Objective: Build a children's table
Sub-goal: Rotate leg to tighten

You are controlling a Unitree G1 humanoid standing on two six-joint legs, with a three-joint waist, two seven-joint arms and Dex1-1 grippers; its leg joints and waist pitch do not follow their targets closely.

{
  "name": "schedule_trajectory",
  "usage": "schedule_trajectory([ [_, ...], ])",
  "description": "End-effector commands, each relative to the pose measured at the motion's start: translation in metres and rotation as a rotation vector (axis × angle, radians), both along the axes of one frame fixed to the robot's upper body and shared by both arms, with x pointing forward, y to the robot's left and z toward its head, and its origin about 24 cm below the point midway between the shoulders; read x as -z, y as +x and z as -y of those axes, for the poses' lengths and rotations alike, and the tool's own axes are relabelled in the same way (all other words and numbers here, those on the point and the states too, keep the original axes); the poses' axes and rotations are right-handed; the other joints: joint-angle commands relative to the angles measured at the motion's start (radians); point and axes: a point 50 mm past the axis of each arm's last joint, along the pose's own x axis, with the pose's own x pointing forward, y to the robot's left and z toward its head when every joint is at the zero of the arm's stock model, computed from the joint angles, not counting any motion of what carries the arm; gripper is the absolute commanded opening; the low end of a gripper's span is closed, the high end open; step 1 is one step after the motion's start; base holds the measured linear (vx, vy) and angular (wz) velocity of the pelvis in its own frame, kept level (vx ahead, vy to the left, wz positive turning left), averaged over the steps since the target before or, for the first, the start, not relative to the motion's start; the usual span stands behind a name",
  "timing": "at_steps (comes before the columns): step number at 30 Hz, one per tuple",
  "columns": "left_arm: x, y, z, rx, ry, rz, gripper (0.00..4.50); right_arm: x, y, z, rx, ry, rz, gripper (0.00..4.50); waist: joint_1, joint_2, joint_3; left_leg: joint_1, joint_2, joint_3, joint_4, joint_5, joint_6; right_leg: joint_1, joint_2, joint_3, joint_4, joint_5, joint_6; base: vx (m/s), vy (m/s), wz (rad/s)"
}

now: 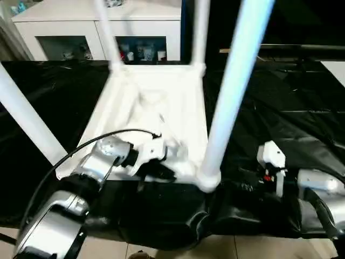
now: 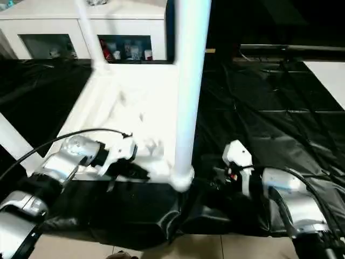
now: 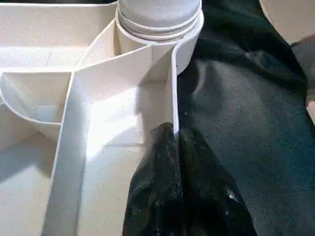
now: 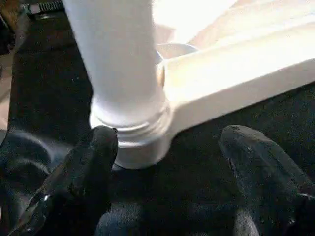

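The children's table lies upside down on a black cloth, its white tube legs standing up from the corner sockets. The near right leg rises from the front right socket. My left gripper is shut on the thin rim wall of the table's near edge, a little left of that socket; in the left eye view the left gripper sits on the front rim. My right gripper is open, one finger on each side of the socket's base and clear of it, low over the cloth.
A white cabinet with glass doors stands behind the work surface. Black cloth covers the surface and hangs wrinkled over its front edge. Pale floor tiles lie below that edge. A black cable arcs over my left forearm.
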Motion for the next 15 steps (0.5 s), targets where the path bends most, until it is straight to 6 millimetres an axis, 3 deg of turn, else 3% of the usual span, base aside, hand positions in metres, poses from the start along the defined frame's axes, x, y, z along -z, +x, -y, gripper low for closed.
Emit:
schedule_trajectory([
  [1,0.007,-0.006,-0.002,0.028,0.052,-0.021,0.00,-0.004,0.003,0.001,0.022,0.009,0.023,3.66,-0.004,-0.003,-0.064,0.007,0.050,-0.017,-0.063,-0.174,0.070,0.048,-0.093,0.049,-0.068,-0.124,-0.231,0.000,0.000,0.00],
  [6,0.007,-0.001,-0.003,-0.047,0.056,0.003,0.00,-0.007,0.009,-0.003,0.049,0.023,0.055,3.66,-0.008,0.000,-0.063,0.007,0.048,-0.016,-0.062,-0.178,0.063,0.046,-0.091,0.048,-0.072,-0.163,-0.218,0.000,0.000,0.00],
  [7,0.006,0.001,-0.002,-0.078,0.046,0.004,0.43,-0.008,0.012,-0.003,0.062,0.028,0.066,3.69,-0.009,0.001,-0.062,0.007,0.048,-0.016,-0.063,-0.186,0.061,0.044,-0.091,0.049,-0.074,-0.181,-0.215,0.000,0.000,0.00],
  [11,0.002,0.007,0.002,-0.144,0.024,0.045,0.60,-0.009,0.015,-0.005,0.076,0.033,0.081,3.69,-0.011,0.003,-0.061,0.009,0.046,-0.017,-0.064,-0.207,0.051,0.043,-0.091,0.049,-0.079,-0.246,-0.194,0.000,0.000,0.00],
  [13,0.001,0.008,0.005,-0.163,0.006,0.039,0.99,-0.009,0.016,-0.005,0.079,0.033,0.086,3.69,-0.011,0.003,-0.064,0.007,0.046,-0.017,-0.062,-0.195,0.053,0.044,-0.091,0.050,-0.078,-0.231,-0.192,0.000,0.000,0.00],
  [15,0.000,0.008,0.006,-0.166,0.001,0.033,1.00,-0.009,0.016,-0.006,0.082,0.034,0.089,3.69,-0.013,0.004,-0.065,0.003,0.044,-0.018,-0.061,-0.183,0.058,0.045,-0.089,0.048,-0.076,-0.209,-0.194,0.000,0.000,0.00],
])
